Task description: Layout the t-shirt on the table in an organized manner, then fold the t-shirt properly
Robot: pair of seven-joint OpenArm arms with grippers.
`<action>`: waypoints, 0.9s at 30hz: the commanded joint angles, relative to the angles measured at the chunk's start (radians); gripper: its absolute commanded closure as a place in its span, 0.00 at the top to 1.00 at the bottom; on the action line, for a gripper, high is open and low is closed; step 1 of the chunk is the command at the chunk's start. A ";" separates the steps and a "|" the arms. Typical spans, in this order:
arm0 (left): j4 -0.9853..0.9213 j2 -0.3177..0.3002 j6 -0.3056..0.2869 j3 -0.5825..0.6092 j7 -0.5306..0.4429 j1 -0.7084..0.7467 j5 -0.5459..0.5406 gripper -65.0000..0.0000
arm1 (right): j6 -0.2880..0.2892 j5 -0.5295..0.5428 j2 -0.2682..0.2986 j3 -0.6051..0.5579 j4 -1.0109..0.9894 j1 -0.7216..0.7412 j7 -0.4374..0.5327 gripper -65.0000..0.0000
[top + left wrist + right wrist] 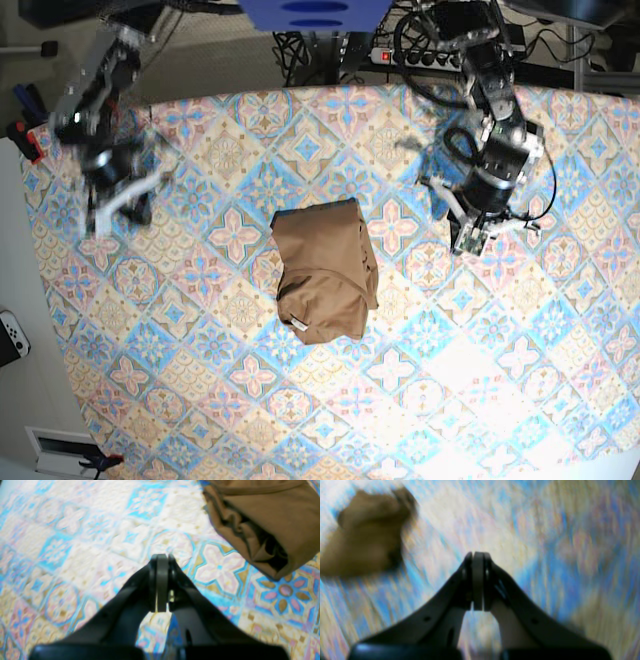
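Note:
The tan-brown t-shirt [325, 270] lies as a compact folded bundle in the middle of the patterned table [500, 380]. My left gripper [470, 240] hovers to its right in the base view, shut and holding nothing. In the left wrist view the shut left gripper [162, 556] hangs over bare cloth, with the t-shirt [270, 520] at the upper right, apart from it. My right gripper [110, 210] is far to the left near the table's edge, motion-blurred. The right wrist view shows the right gripper [478, 553] shut and empty, the t-shirt [367, 535] blurred at the upper left.
Behind the table's far edge lie a power strip [420, 55] and tangled cables. A blue part [310, 12] sits at the top centre. A white controller [12, 335] lies on the floor off the left edge.

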 commanded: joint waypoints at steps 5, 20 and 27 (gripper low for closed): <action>0.047 0.001 -0.001 0.003 -0.044 0.108 -0.053 0.00 | 0.004 0.013 -0.069 0.090 0.024 -0.110 0.065 0.00; 0.039 0.033 -0.001 0.009 -0.321 0.456 -0.107 0.00 | 0.004 0.015 -0.104 0.122 0.024 -0.373 0.339 0.00; 0.039 0.035 -0.001 0.005 -0.321 0.541 -0.122 0.00 | 0.004 0.016 -0.104 0.122 0.024 -0.443 0.497 0.00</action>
